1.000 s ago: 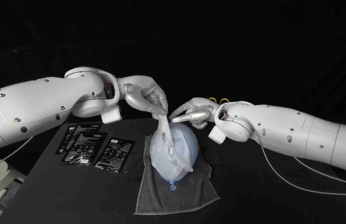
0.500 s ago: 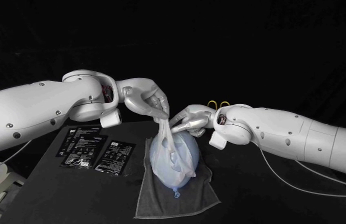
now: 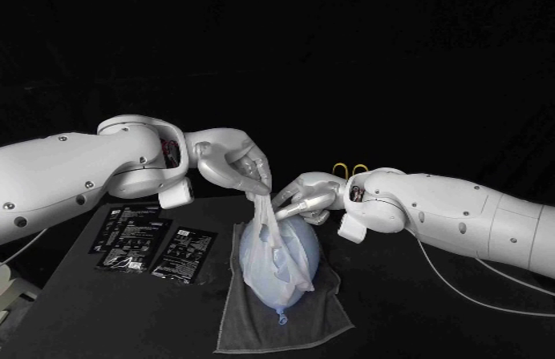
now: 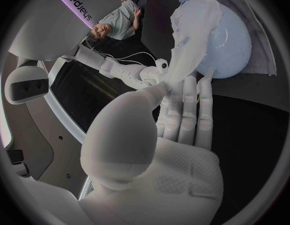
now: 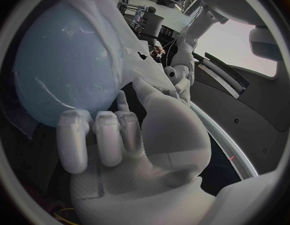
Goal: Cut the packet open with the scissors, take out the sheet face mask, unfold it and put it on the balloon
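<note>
Head view: three flat black packets [image 3: 151, 239], contents unseen, lie left of a grey towel [image 3: 312, 315] bearing a pale blue balloon [image 3: 298, 243] draped with a wrinkled white sheet face mask [image 3: 269, 239]; left wrist view: my left hand [image 4: 182, 115] pinches its top; right wrist view: my right hand [image 5: 132, 135] reaches for its edge.

Robot lab bench, staged for recording.
A black table [image 3: 151, 311] before a plain black backdrop [image 3: 289, 46]; a pale cable [image 3: 453, 280] trails from the white right arm [image 3: 463, 215].
</note>
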### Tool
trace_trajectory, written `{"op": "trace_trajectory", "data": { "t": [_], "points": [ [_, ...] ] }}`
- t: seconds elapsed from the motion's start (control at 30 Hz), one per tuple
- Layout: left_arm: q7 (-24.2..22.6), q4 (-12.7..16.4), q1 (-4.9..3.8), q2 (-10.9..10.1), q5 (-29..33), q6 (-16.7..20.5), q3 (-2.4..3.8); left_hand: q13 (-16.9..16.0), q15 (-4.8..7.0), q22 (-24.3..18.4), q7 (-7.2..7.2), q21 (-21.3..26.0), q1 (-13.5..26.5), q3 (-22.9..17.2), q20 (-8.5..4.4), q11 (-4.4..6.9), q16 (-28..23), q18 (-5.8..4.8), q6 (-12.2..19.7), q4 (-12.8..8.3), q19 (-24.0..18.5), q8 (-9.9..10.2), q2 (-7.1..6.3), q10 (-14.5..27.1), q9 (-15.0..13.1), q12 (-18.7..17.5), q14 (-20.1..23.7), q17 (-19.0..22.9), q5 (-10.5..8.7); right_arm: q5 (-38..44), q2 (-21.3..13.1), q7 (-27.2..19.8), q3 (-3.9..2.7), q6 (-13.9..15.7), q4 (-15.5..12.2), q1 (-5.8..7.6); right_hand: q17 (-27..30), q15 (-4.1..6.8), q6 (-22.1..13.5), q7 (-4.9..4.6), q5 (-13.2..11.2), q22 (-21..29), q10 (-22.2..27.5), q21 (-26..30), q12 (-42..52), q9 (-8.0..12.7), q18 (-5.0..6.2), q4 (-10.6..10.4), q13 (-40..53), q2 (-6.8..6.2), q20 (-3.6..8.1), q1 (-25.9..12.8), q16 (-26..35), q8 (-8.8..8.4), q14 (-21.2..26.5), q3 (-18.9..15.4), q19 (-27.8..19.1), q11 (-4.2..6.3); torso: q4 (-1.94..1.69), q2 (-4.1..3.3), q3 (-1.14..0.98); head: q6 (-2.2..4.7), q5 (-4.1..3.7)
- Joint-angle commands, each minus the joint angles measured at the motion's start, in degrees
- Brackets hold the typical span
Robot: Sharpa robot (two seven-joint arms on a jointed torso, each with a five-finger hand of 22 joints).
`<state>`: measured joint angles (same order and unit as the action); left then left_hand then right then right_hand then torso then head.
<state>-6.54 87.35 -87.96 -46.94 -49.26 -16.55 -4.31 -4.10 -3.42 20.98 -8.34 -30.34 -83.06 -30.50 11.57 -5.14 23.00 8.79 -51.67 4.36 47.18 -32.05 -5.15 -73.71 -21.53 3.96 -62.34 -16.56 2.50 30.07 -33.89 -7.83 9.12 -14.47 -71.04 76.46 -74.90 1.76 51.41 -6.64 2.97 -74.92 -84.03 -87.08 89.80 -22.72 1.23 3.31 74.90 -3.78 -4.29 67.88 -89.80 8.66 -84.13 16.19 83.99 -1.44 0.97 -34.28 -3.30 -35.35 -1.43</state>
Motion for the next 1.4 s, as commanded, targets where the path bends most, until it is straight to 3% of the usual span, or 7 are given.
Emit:
{"op": "trace_trajectory", "data": {
  "t": [0.03,0.4,0.7,0.9,1.07,1.4],
  "points": [
    [-0.8,-0.1,-0.13,0.0,0.6,-0.5,0.11,-0.1,0.07,0.0,-0.01,-0.2,-0.5,0.2,0.04,-0.04,-0.2,0.70,-0.4,-0.2,-0.3,-0.3,0.15,-0.4,-5.1,-0.3,-0.4,0.0,0.24,-1.2,-0.2,0.2,-0.02,-6.1,0.0,0.02,-15.1,-0.44,1.4,-0.25,-0.2,-14.0,-6.0,0.2,0.2,-0.1,-0.46,-0.2,15.1,0.81,-0.18,-0.1,-0.2,0.47,-5.9,-0.4,4.5,-0.86,-0.03,-0.03,-0.04,-0.02,-0.14],
    [-0.8,-0.7,-0.13,0.2,0.6,-0.4,0.11,-0.1,0.07,0.2,-0.02,-0.3,-0.6,0.2,0.04,-0.05,-0.3,0.69,-0.4,-0.3,-0.4,-0.3,0.15,-0.4,-5.1,-0.3,-0.4,-0.1,0.24,-1.9,-1.0,0.7,-0.02,-9.2,-0.3,0.11,-15.1,-0.76,2.8,-0.43,-0.2,-14.0,-6.0,0.3,0.2,0.0,-0.44,-0.3,15.1,1.11,-0.52,0.2,-0.2,0.77,-5.9,-0.6,4.5,-1.14,0.03,0.01,-0.06,0.19,-0.10],
    [-0.8,-0.9,-0.13,0.2,0.6,-0.4,0.10,-0.1,0.07,0.2,-0.02,-0.3,-0.6,0.2,0.04,-0.05,-0.3,0.69,-0.4,-0.3,-0.4,-0.3,0.15,-0.4,-5.1,-0.3,-0.4,-0.1,0.24,-1.9,-1.3,0.4,-0.02,-7.2,-0.1,0.22,-15.1,-0.77,6.1,-0.34,-0.2,-14.2,-6.0,-0.2,0.2,0.1,-0.56,1.3,15.1,2.98,-0.77,3.3,-0.2,1.74,-5.9,1.3,4.7,-1.09,0.01,-0.02,-0.03,0.31,-0.17],
    [-0.7,-0.9,-0.13,0.1,0.6,-0.5,0.10,-0.1,0.07,0.2,-0.02,-0.3,-0.6,0.2,0.04,-0.05,-0.3,0.69,-0.4,-0.3,-0.4,-0.3,0.15,-0.4,-5.1,-0.3,-0.4,-0.1,0.24,-1.8,-1.9,0.4,-0.02,-6.3,-0.4,0.32,-15.1,-0.20,10.2,0.75,-0.2,-14.2,-6.0,-0.3,0.2,-0.9,-0.56,3.9,15.1,4.30,-0.49,6.3,-0.2,3.77,-5.9,3.7,4.7,-0.23,0.00,-0.02,-0.02,0.21,-0.17],
    [-0.6,-0.9,-0.13,-0.1,0.7,-0.5,0.09,-0.1,0.06,0.4,-0.02,-0.6,-0.6,0.2,0.04,-0.05,-0.4,0.66,-0.5,-0.2,-0.6,-0.1,0.18,-0.4,-5.2,-0.3,-0.5,-0.2,0.24,-2.1,-2.5,-0.2,-0.01,-4.6,-0.7,0.39,-15.1,0.63,11.8,1.74,-0.2,-14.2,-6.0,-0.2,0.2,-3.0,-0.53,5.7,15.1,4.80,0.29,6.5,-0.2,5.97,-5.9,5.5,4.7,0.66,-0.02,0.00,-0.03,0.22,-0.14],
    [-0.4,-1.3,-0.12,-0.1,0.9,-0.4,0.07,-0.1,0.06,0.4,-0.02,-0.6,-0.6,0.2,0.05,-0.05,-0.4,0.65,-0.5,-0.2,-0.7,-0.1,0.18,-0.4,-5.2,-0.3,-0.5,-0.3,0.24,-4.3,-5.0,-1.9,-0.01,0.5,-3.1,0.76,-15.1,1.00,9.5,2.06,-0.2,-14.1,-6.0,0.0,0.2,-9.1,-0.49,7.9,15.1,4.70,0.80,2.7,-0.2,9.89,-5.9,10.7,4.6,1.03,0.03,-0.02,-0.05,0.20,-0.21]
  ]
}}
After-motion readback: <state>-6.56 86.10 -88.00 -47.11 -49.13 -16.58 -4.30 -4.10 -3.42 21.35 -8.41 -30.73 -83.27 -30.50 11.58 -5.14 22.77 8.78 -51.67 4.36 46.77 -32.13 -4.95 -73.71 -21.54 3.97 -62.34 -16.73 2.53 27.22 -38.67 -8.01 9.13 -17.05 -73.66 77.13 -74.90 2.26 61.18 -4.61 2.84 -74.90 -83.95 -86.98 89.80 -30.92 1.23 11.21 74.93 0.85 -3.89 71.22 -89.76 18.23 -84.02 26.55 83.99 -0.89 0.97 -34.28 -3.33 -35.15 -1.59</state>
